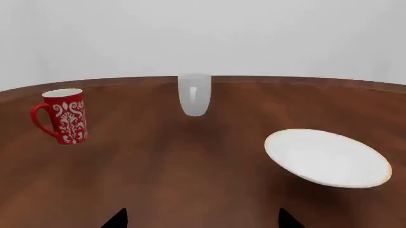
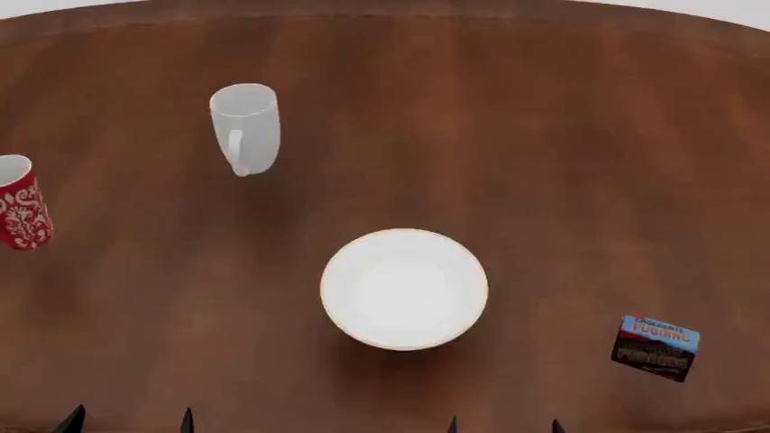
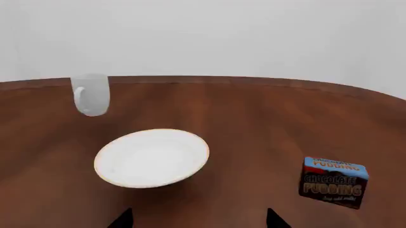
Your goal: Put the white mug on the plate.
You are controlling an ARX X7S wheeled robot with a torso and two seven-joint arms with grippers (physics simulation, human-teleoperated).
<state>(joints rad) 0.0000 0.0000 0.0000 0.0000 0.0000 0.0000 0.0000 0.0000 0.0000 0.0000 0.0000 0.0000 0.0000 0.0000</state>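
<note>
White mug (image 2: 244, 126) stands upright on the wooden table (image 2: 578, 144), well apart from the gold-rimmed plate (image 2: 405, 289). Both grippers' jaws are spread, holding nothing. Risk, I judge: pinching the glossy wall could tip it, or reaching for the red floral mug (image 2: 22, 213) instead.

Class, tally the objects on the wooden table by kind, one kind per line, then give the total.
Mugs: 2, white mug and red floral mug
Plates: 1, plate
Pudding boxes: 1, chocolate pudding box
Total: 4
</note>
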